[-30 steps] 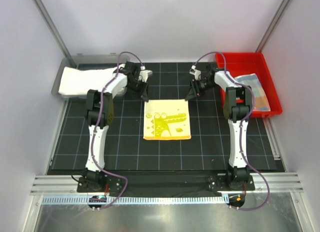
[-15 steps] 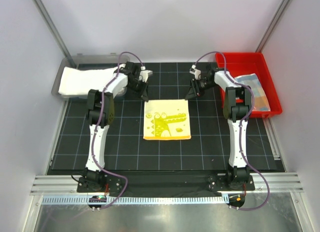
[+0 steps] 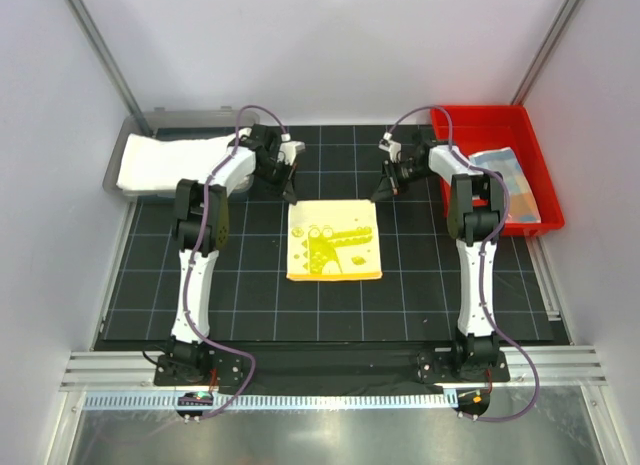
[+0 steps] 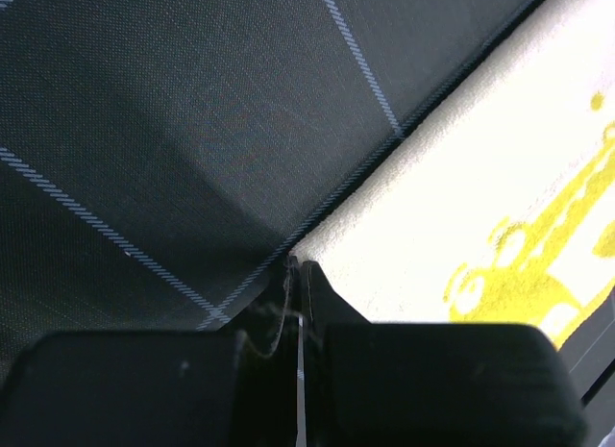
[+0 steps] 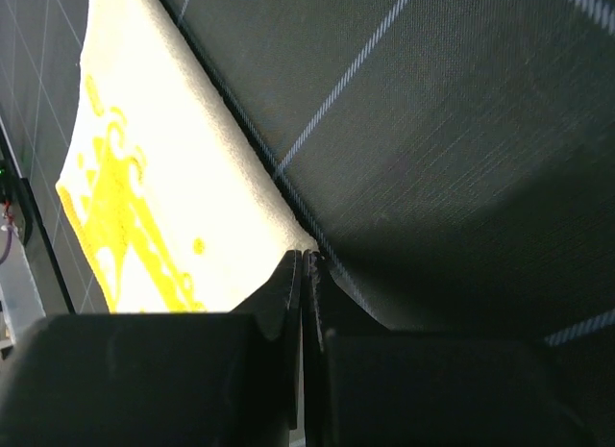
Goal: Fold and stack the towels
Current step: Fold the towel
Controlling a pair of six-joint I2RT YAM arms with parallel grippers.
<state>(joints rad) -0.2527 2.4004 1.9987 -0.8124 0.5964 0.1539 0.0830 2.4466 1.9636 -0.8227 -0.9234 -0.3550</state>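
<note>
The pale yellow patterned towel [image 3: 334, 240] lies flat on the black grid mat in the middle. My left gripper [image 3: 291, 192] is at its far left corner and my right gripper [image 3: 378, 192] at its far right corner. In the left wrist view the gripper [image 4: 296, 264] has its jaws shut, the tips pinching the towel [image 4: 500, 178] at its corner. In the right wrist view the gripper [image 5: 306, 255] is likewise shut on the corner of the towel [image 5: 163, 178]. The white towel [image 3: 165, 160] lies far left. The light-blue towel [image 3: 508, 180] lies far right. The rust-brown towel is out of view.
The white towel rests on a grey tray [image 3: 180, 117] at the far left corner. The light-blue towel lies in a red bin [image 3: 480, 115] at the far right. White walls and metal posts enclose the mat [image 3: 200, 285].
Both grippers have stayed at the towel's far corners with only a slight shift. The towel has not moved.
</note>
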